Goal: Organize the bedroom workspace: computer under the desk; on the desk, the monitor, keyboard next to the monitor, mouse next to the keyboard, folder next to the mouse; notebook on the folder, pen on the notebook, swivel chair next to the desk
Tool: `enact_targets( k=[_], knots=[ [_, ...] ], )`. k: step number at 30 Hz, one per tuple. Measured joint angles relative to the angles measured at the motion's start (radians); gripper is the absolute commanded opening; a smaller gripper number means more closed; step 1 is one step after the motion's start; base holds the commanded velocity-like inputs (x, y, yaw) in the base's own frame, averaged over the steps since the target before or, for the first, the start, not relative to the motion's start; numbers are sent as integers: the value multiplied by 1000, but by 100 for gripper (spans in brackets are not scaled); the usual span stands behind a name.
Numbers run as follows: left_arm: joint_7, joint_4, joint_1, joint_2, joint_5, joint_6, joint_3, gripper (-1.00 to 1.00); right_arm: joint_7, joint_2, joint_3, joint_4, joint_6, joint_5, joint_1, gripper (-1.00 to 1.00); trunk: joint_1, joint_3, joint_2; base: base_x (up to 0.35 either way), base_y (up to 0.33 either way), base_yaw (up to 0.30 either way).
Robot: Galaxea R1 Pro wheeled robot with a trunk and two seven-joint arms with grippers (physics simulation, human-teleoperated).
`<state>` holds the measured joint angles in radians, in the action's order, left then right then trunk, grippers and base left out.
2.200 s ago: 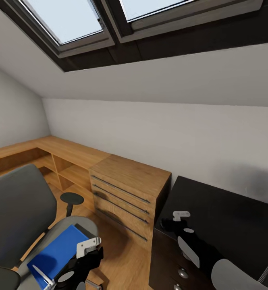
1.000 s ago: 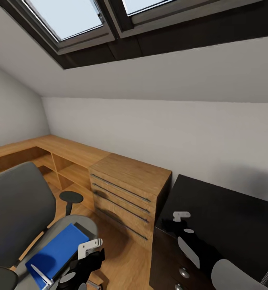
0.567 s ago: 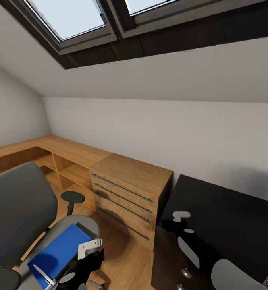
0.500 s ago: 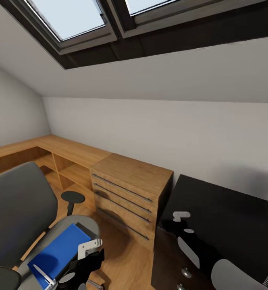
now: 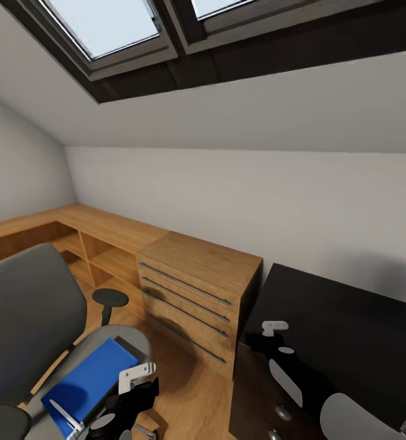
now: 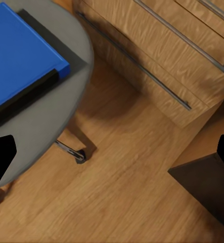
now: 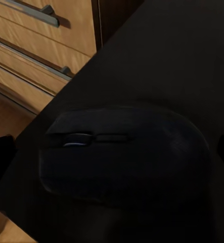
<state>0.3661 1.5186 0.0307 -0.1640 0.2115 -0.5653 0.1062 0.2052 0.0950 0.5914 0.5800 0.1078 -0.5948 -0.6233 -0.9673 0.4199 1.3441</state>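
Looks like the mouse step is in hand. The mouse (image 7: 124,154) sits on the glossy black surface (image 5: 349,330) close to its corner nearest the wooden drawer cabinet (image 5: 193,293), right under the right gripper (image 7: 112,152). The dark finger tips sit wide apart at either end of the mouse, so I'd call the jaws released, not touching it. Can't tell from here whether it's about to grab it or has just set it down. If it's a grab, the next move is to turn the jaws, come straight down and close across the mouse's sides – it's low and rounded, so it could slip.

The folder (image 5: 90,385) is flat on the seat of the swivel chair (image 5: 29,318), reaching toward the seat's front edge. The left gripper (image 6: 112,167) hangs just off that edge, over the wood floor (image 6: 122,202), jaws released and holding nothing – I'd guess the folder is next.

In the way: the cabinet stands tight against the surface's end, and the chair's armrest (image 5: 110,299) and base (image 6: 71,151) crowd the gap the left arm works in.
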Motion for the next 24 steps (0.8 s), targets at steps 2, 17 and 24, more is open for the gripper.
enact_targets(
  k=[2,17,24],
  knots=[
    [1,0,0,0,0,0,0,100,0,0,0,0,0,0,0,100,-8,6,14,0,0,0],
    [3,0,0,0,0,0,0,100,0,0,0,0,-1,0,0,100,-23,19,42,0,0,0],
    [4,0,0,0,0,0,-1,100,0,0,0,0,0,0,0,100,-31,25,56,0,0,0]
  ],
)
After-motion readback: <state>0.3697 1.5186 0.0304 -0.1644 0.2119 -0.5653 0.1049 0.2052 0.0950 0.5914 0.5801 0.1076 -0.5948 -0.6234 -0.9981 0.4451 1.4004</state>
